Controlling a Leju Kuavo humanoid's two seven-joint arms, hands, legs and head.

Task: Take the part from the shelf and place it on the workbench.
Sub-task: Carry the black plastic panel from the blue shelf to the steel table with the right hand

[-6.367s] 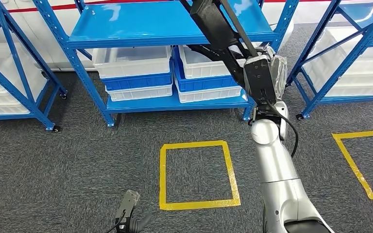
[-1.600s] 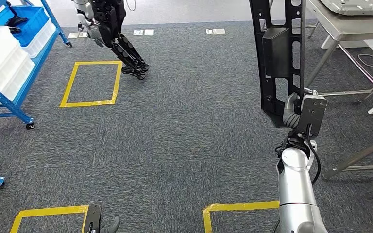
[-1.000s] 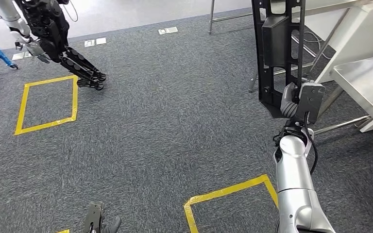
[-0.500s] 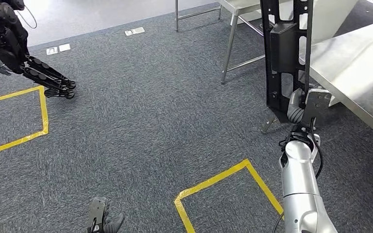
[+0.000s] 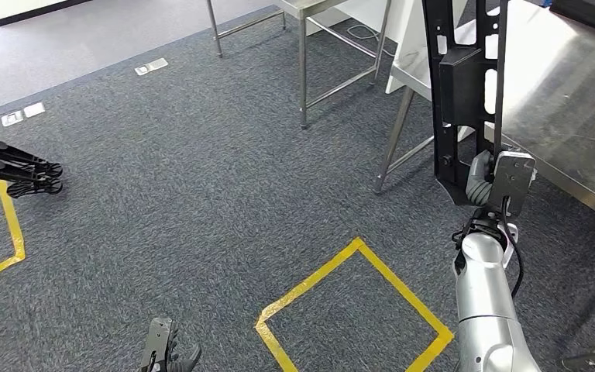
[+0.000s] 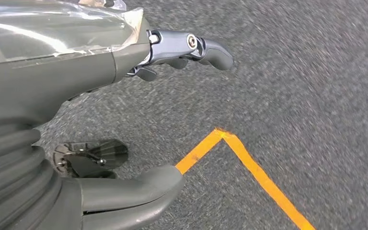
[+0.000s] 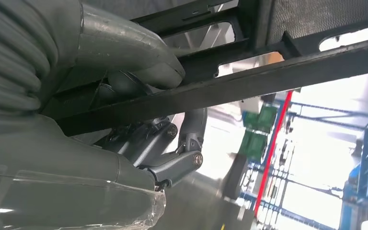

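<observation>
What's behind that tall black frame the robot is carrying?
Behind the black frame, held upright by the right robot hand, a steel workbench and a bench leg show. The frame covers part of the bench's near edge, so that stretch cannot be seen.

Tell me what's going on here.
The humanoid robot is carrying a long black part upright in its right hand, which grips the part near its lower end. A steel workbench stands close on its right, and the part has not been set on it yet. The left hand hangs low over the grey carpet, holding nothing, with its fingers apart above a corner of the yellow floor tape.
</observation>
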